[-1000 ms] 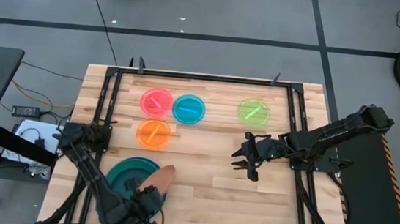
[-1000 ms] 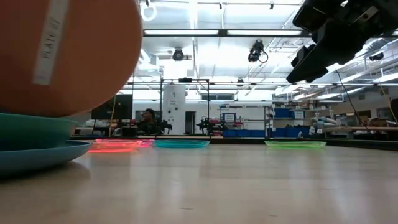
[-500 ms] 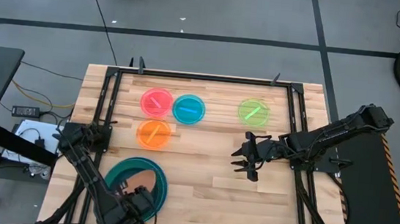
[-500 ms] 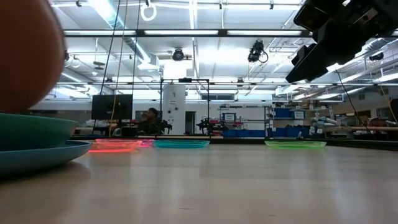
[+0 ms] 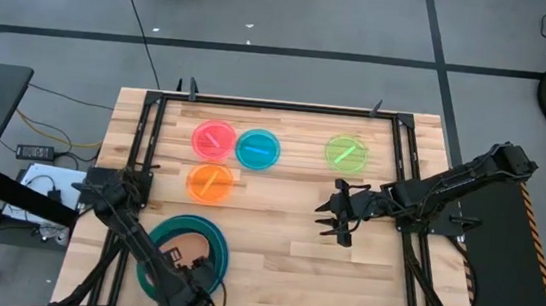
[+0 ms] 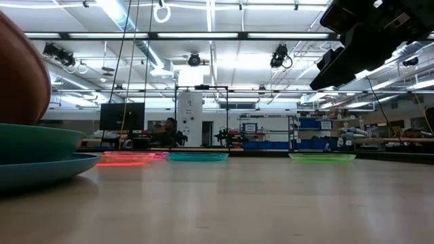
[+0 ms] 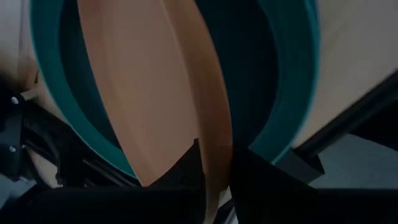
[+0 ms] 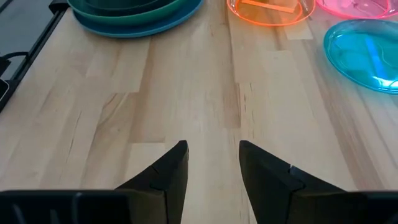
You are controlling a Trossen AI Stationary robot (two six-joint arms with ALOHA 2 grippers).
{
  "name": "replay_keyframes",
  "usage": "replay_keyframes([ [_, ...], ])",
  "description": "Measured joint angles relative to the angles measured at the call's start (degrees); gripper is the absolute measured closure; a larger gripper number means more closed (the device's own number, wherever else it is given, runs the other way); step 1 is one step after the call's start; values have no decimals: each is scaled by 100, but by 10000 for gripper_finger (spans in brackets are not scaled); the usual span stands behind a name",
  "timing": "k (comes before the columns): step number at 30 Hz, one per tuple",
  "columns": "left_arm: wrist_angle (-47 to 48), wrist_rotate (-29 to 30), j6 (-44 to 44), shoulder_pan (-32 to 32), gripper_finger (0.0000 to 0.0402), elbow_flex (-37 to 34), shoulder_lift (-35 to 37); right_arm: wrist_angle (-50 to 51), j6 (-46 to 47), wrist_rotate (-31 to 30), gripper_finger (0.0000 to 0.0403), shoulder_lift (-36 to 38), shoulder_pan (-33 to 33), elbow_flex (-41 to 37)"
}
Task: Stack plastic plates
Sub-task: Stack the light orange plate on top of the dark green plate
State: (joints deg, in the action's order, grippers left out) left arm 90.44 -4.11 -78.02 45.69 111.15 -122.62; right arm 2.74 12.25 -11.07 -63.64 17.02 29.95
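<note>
Overhead, the wooden surface (image 5: 276,229) shows wide bare room in its middle. The stacked large plates (image 5: 215,251) sit at the near left edge; the pink plate (image 5: 213,139), cyan plate (image 5: 257,149) and orange plate (image 5: 210,182) cluster far left, with the green plate (image 5: 345,152) apart on the far right. The left gripper (image 5: 183,283) hangs over the stack at the near edge. The right gripper (image 5: 331,211) hovers right of centre, its fingers spread and holding nothing.

Low down, a terracotta plate (image 6: 24,78) tilts above the teal stack at the picture's left edge.

At the left wrist, the fingers (image 7: 186,171) pinch the terracotta plate's rim, the plate slanting into the teal plate (image 7: 283,87).

At the right wrist, the released fingers (image 8: 171,168) frame bare wood.
</note>
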Motion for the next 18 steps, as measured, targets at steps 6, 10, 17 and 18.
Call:
replay_keyframes([
  [6, -41, -152, -107, -131, 338, -2, -154, -5, -1, 0, 250, 0, 0, 0],
  [10, -132, -152, -132, -128, 311, -4, -186, -6, -2, 0, 250, 0, 0, 0],
  [17, -281, -150, -236, -117, 248, -4, -184, -6, -1, 7, 250, 0, 0, 0],
  [18, -329, -148, -236, -117, 243, -4, -184, -4, 0, 10, 250, 0, 0, 0],
])
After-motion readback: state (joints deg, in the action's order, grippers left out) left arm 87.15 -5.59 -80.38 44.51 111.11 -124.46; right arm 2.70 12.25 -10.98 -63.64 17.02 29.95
